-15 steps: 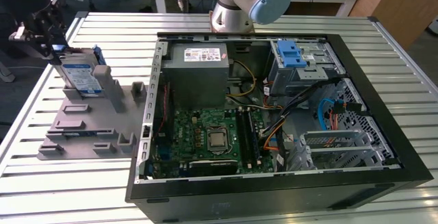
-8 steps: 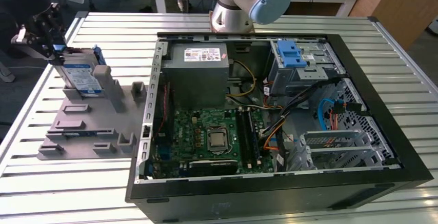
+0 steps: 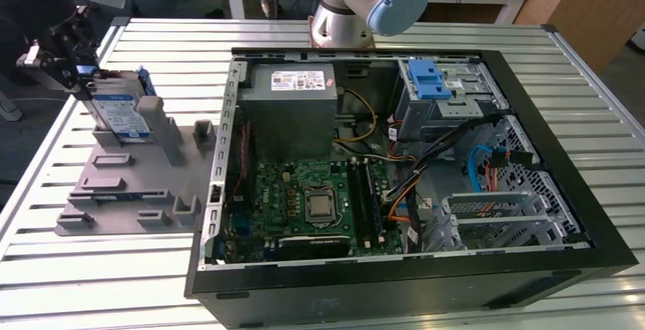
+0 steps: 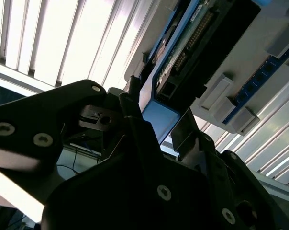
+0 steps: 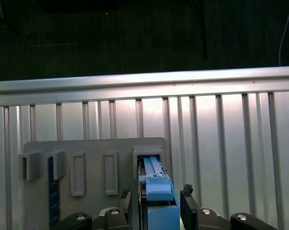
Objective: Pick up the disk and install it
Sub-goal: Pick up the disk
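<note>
I see the disk standing on edge in a slot of the fixture plate, upper left of the exterior view, gripper at its top. Open computer case sits centre-right on the table; drive cage in its upper right corner, arm base behind it, top centre.

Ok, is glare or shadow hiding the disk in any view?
First wrist view: glare on the table, dark background, disk readable. Second wrist view: table slats blown out, gripper in dark silhouette, disk edge visible. Exterior view: even light, disk clear.
</note>
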Controlling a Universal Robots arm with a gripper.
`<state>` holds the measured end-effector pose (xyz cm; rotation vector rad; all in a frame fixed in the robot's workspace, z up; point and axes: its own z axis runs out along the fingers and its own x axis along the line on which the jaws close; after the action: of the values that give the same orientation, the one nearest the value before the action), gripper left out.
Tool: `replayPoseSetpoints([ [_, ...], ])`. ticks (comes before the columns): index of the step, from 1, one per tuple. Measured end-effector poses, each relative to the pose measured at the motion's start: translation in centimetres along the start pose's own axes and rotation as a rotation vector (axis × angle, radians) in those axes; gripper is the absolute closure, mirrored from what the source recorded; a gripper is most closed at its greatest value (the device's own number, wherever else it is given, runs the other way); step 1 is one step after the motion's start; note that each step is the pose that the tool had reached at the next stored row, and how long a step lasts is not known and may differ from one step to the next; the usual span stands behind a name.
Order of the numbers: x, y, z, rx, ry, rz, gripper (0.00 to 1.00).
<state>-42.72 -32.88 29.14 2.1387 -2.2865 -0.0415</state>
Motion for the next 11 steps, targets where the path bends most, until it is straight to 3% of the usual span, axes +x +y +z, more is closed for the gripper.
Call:
replayPoseSetpoints([
  [1, 0.00, 0.00, 0.06, 0.0001, 0.0000, 0.000, 0.48],
  [5, 0.01, 0.00, 0.09, -0.0002, 0.0001, 0.000, 0.48],
  [7, 0.01, -0.01, 0.11, 0.0002, 0.0003, 0.000, 0.49],
  [8, 0.01, -0.01, 0.11, 0.0002, 0.0007, 0.000, 0.56],
  [11, 0.02, -0.01, 0.11, 0.0003, 0.0018, 0.000, 0.56],
])
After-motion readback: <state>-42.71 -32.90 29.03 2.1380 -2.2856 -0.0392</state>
